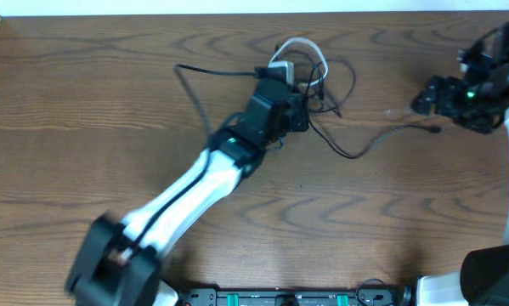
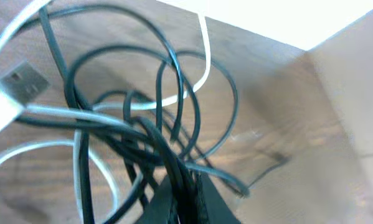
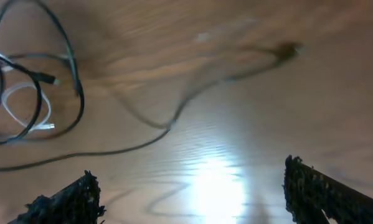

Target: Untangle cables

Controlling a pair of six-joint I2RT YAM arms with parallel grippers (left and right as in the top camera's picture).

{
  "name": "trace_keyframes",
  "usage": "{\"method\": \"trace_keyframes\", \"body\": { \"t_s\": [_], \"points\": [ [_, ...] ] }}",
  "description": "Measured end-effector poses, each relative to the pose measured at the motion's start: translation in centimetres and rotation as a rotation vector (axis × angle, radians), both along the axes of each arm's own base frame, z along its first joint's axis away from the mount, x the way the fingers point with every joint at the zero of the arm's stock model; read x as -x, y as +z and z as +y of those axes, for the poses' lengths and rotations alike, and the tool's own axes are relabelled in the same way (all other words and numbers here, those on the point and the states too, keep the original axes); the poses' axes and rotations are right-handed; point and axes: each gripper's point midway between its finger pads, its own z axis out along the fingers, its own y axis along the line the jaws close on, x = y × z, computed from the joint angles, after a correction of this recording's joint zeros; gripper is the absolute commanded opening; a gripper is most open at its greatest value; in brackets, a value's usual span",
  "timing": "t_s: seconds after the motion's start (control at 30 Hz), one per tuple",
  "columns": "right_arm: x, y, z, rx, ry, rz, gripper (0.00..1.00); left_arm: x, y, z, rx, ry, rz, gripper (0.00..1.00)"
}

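Wooden table: cables mostly knotted, far centre; left gripper pinches them, right gripper spread, unused.

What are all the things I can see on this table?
black cables: count unclear in the tangle, black, knotted at the far middle of the table, a loose end trailing right
white cable: one that I can make out, white, looped through the same tangle
USB plugs: at least three, two white and one black, with metal tips, at the tangle
table: one, brown wood, under everything
left pincer: one, black, shut on the black cables at the tangle
right pincer: one, black, open, at the table's right side, apart from the tangle
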Motion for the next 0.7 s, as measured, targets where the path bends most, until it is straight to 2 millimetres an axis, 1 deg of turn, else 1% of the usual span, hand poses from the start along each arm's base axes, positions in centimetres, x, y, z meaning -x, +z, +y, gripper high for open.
{"method": "trace_keyframes", "body": {
  "t_s": [0.03,0.1,0.17,0.27,0.43,0.6,0.7],
  "points": [
    [-0.3,0.2,1.1,-0.020,0.034,-0.018,0.91,0.7,1.7,0.3,0.008,-0.015,-0.021,0.08],
    [-0.9,0.7,3.0,-0.059,0.098,-0.054,0.90,2.1,3.7,0.9,0.011,-0.038,-0.038,0.08],
    [-1.5,1.3,5.1,-0.102,0.170,-0.099,0.90,3.1,4.8,1.3,0.009,-0.057,-0.041,0.08],
    [-2.0,2.2,8.3,-0.161,0.288,-0.161,0.89,4.2,5.4,1.6,0.012,-0.091,-0.030,0.08],
    [-1.8,3.3,12.4,-0.237,0.431,-0.215,0.88,5.3,5.6,1.2,0.071,-0.219,0.010,0.08],
    [-0.9,3.5,15.5,-0.281,0.522,-0.213,0.87,6.7,6.4,0.9,0.129,-0.386,0.009,0.08],
    [-0.7,3.2,17.0,-0.316,0.563,-0.203,0.86,7.5,7.1,1.2,0.171,-0.489,-0.004,0.08]
  ]
}}
